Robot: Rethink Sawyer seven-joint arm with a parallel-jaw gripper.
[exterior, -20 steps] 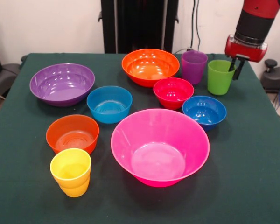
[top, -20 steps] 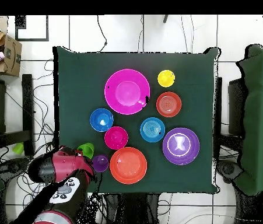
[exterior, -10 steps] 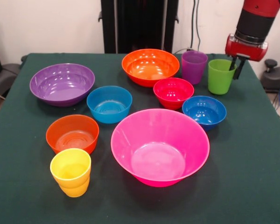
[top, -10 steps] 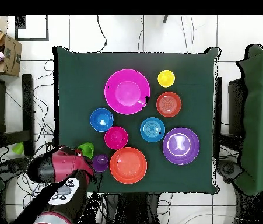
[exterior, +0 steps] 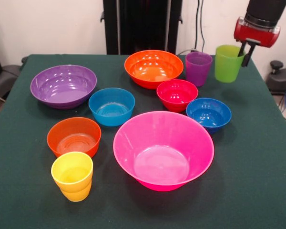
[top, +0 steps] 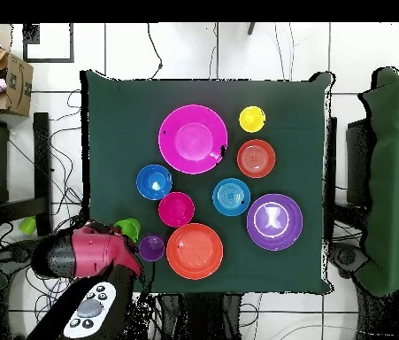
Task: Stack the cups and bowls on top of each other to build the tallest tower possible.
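The gripper (exterior: pixel 245 46) pinches the green cup's (exterior: pixel 228 63) rim and holds it off the table — probably so it can go onto another piece.

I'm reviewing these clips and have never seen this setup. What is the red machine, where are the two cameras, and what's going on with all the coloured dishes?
The red and black machine is a robot arm; its gripper holds the lime green cup by the rim, apparently raised above the table. One camera faces the robot across the table, the other looks straight down.

Still on the green cloth: the purple cup, the yellow cup, and seven bowls, including the big pink bowl, the big purple bowl and the big orange bowl. Nothing is stacked yet.
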